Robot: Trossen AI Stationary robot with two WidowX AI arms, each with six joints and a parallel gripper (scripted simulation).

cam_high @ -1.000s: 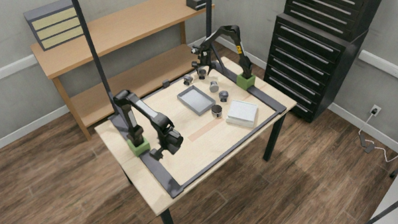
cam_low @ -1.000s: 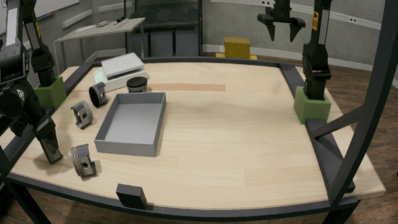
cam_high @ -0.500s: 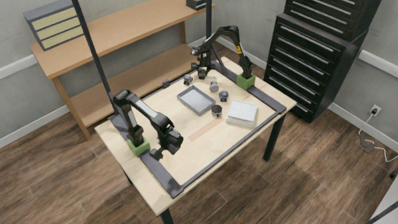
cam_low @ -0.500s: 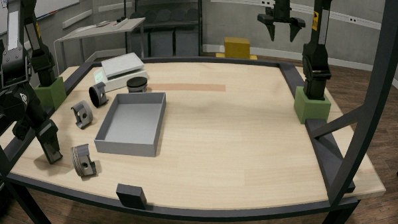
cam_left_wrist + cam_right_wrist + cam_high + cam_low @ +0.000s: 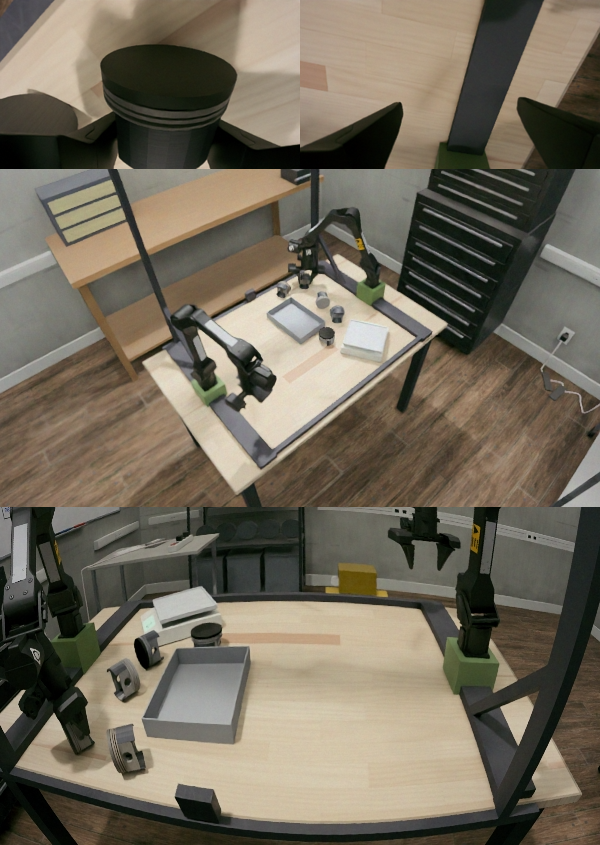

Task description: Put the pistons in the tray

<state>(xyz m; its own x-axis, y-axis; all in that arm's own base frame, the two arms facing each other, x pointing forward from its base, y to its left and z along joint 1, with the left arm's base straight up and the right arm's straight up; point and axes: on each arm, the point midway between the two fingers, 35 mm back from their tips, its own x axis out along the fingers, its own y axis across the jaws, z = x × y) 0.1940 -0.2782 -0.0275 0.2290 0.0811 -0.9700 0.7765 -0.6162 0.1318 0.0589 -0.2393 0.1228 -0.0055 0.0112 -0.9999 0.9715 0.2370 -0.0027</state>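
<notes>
Left gripper clamped on a piston near the bench's near left corner

Edges and corners are named as the exterior view shows them. The left gripper (image 5: pixel 304 275) (image 5: pixel 77 724) (image 5: pixel 160 115) is down by the near left corner of the bench (image 5: pixel 295 404) (image 5: pixel 310 707), its fingers closed against both sides of a ringed piston (image 5: pixel 304 281) (image 5: pixel 81 741) (image 5: pixel 167 75). Whether that piston touches the wood, I cannot tell.

A second piston (image 5: pixel 283 289) (image 5: pixel 125 749) (image 5: pixel 34 115) lies on its side just beside it, farther from the left edge. Two more pistons lie on their sides between the tray and the left edge: a third piston (image 5: pixel 322 300) (image 5: pixel 124 679) and, nearer the far left corner, a fourth piston (image 5: pixel 337 314) (image 5: pixel 148 649). A fifth piston (image 5: pixel 326 336) (image 5: pixel 206 634) stands crown up between the tray and the far edge, near the scale (image 5: pixel 365 339) (image 5: pixel 185 607) at the far left corner.

The grey steel tray (image 5: pixel 295 320) (image 5: pixel 190 731) sits left of the bench's middle, with no piston in it. A black block (image 5: pixel 250 295) (image 5: pixel 197 803) is at the near edge.

The right gripper (image 5: pixel 250 399) (image 5: pixel 425 568) (image 5: pixel 459 105) hangs raised toward the far right corner, fingers wide apart and holding nothing.
</notes>
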